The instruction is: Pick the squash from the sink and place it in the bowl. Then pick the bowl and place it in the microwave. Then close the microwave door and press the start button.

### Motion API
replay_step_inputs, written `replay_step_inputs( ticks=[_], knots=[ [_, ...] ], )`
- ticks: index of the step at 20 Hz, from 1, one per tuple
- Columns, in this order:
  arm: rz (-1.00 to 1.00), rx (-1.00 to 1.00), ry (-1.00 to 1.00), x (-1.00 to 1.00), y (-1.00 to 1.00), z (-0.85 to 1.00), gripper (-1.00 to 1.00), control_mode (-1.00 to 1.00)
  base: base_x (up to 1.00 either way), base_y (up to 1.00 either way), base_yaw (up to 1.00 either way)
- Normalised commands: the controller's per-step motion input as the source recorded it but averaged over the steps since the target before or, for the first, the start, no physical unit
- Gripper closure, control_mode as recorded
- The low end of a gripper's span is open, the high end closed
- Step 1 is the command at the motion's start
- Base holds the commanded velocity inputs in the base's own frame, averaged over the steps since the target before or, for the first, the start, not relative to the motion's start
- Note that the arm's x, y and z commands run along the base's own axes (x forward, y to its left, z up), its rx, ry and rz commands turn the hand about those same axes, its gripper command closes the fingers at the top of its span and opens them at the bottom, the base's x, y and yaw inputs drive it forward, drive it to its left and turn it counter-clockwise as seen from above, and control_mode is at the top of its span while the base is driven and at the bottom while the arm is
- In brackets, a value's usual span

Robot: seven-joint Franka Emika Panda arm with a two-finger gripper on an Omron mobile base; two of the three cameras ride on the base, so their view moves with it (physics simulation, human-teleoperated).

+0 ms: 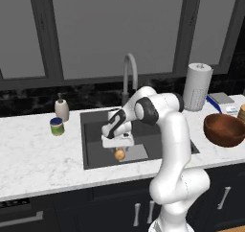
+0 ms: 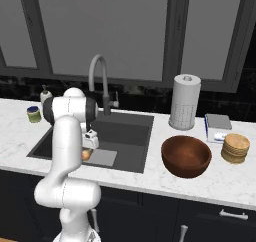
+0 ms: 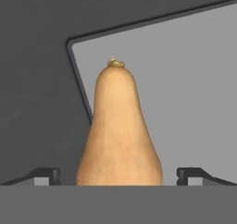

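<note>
Right now you are on the first step, the pick: the gripper (image 1: 118, 147) hangs low inside the sink (image 1: 94, 145), directly over the squash (image 1: 120, 154), which lies on the basin floor partly on the light grey square. Your fingers stand wide apart with nothing between the pads yet; in the hand view the squash (image 3: 119, 130) sits between the two fingertips (image 3: 45, 174), one on each side of its broad end, its stem pointing away. To my eye, the next move calls for a short further descent and then closing across that broad end, keeping it centred so the rounded skin does not slip out. The hand view gives you that alignment, which the base views hide behind the hand. The right base view gives you the bowl (image 2: 186, 156), standing on the counter (image 2: 160, 178) to the right of the sink, near the paper towel roll (image 2: 185, 102).
</note>
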Motion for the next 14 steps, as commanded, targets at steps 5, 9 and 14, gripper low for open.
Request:
replay_step_inputs(
  ticks=[5,9,14],
  knots=[
    [0.00,0.00,-0.03,-0.05,-0.01,-0.32,-1.00,-1.00,0.00,0.00,0.00],
    [0.00,0.00,-0.06,-0.10,-0.13,-0.37,-1.00,-1.00,0.00,0.00,0.00],
    [0.00,-0.01,-0.01,0.00,0.03,-0.36,1.00,-1.00,0.00,0.00,0.00]
  ],
)
